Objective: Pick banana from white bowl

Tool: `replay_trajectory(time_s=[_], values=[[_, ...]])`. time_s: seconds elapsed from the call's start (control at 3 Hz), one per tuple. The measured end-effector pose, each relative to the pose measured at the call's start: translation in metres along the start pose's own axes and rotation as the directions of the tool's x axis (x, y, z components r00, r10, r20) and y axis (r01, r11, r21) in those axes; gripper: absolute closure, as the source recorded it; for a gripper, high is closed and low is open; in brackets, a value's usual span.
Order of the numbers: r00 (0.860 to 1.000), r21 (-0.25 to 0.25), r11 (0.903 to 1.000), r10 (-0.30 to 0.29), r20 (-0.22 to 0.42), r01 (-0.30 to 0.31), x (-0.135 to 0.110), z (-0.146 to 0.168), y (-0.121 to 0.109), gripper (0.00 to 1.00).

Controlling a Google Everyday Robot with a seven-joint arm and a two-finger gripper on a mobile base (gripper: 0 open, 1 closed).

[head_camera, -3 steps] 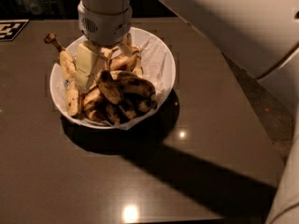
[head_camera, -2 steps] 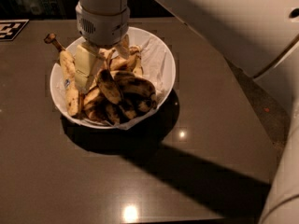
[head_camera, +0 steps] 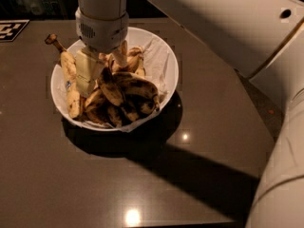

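The white bowl [head_camera: 167, 56], lined with crumpled white paper, stands on the dark table and holds several overripe bananas. My gripper [head_camera: 103, 68] reaches straight down into it from the round white wrist above. The fingers stand on either side of the dark upper end of the long, brown-blotched banana [head_camera: 114, 91] and are closing on it. That banana is tilted, its upper end resting on the heap and its lower end still among the others.
A banana with a blue sticker and long brown stem [head_camera: 71, 84] lies along the bowl's left wall. My white arm [head_camera: 223, 27] crosses the upper right. A black-and-white marker tag [head_camera: 10, 30] lies at the table's far left. The table's right edge [head_camera: 247, 94] runs diagonally.
The fingers have drawn closer together around the upper end of the blotched banana. The wrist has stayed over the bowl's left half.
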State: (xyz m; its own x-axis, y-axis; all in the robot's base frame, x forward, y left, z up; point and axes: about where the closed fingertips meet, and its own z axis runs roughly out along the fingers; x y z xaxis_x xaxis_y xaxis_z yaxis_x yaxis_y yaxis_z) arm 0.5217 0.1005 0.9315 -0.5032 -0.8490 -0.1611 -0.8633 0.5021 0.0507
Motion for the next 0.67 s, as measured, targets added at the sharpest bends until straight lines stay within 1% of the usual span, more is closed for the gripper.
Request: replay_trajectory(time_s=[0.33,0.67], values=[[0.999,-0.008,0.9995,0.031,-0.024,-0.031,0.0009,0.0151,-0.0115,0.42],[0.999,-0.008,0.9994,0.032,-0.023,-0.033,0.0001,0.0128,-0.0120,0.65]])
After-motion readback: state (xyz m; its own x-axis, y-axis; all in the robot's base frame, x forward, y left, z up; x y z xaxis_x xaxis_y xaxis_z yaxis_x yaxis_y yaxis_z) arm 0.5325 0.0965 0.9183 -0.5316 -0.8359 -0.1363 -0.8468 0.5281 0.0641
